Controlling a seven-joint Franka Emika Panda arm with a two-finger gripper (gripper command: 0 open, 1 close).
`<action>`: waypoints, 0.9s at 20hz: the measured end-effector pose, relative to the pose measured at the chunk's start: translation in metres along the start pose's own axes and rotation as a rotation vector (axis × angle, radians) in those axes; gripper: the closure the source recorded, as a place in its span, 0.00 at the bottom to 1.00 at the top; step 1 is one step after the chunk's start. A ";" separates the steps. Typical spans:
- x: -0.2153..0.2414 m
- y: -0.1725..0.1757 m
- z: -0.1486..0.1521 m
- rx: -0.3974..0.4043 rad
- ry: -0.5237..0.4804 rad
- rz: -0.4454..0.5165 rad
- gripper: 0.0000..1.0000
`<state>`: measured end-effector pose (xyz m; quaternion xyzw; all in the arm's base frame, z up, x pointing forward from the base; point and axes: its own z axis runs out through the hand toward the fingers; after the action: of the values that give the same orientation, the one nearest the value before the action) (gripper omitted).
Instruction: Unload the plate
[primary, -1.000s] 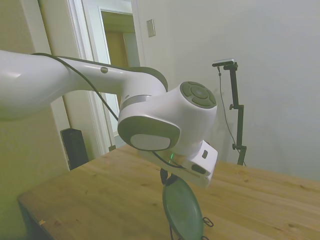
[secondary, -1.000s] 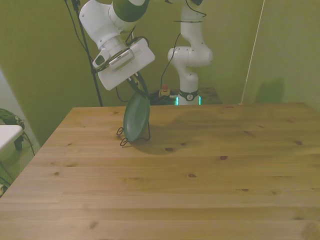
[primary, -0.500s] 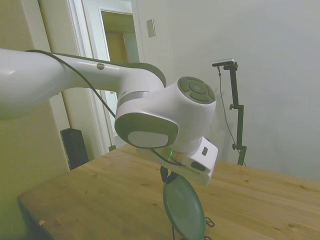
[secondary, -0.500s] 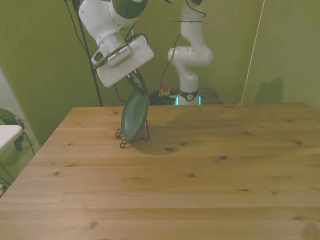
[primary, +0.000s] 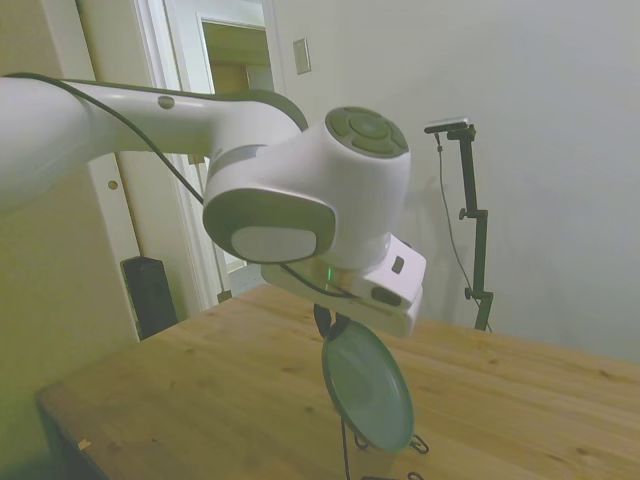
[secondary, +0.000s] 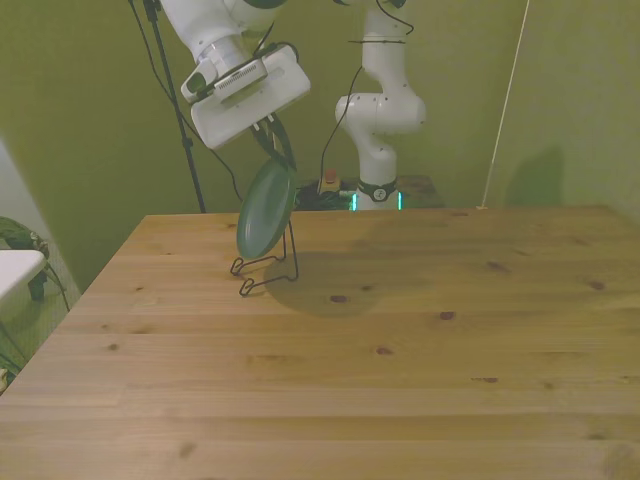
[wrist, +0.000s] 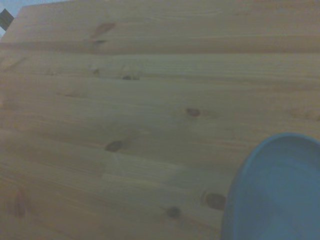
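The plate (secondary: 265, 208) has come up out of the wire rack (secondary: 267, 268). A second ago its lower edge sat down among the wires; now, in the front view, it hangs on edge above the rack, tilted, with most of the bare wire loop showing beneath it. The arm has also risen over that second.

The claw (secondary: 276, 148) grips the plate at its top rim — its dark fingers (secondary: 275, 146) are closed on that edge and nothing else holds the plate up. The side view shows the same: the plate (primary: 368, 392) dangling under the wrist with the rack's (primary: 414, 441) thin wires at its foot. Whether the lowest edge is fully clear of the wires is hard to tell from either view.

In the wrist view the plate (wrist: 272, 190) fills one corner, with plain tabletop (wrist: 125, 100) spread beyond it.

So the lift-out looks nearly done. What remains, by my judgement, is to clear the wires completely, carry the plate to open tabletop (secondary: 420, 340) and lay it down flat — a rim-only grip on a hanging plate may swing or slip if moved quickly.
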<state>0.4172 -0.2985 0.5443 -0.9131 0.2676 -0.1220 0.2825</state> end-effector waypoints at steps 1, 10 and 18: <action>-0.001 -0.005 -0.008 -0.003 0.011 -0.004 1.00; -0.002 -0.070 -0.056 -0.017 0.066 -0.001 1.00; 0.036 -0.183 0.016 -0.056 0.122 0.063 1.00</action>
<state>0.5296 -0.1838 0.6397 -0.9027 0.3160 -0.1610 0.2437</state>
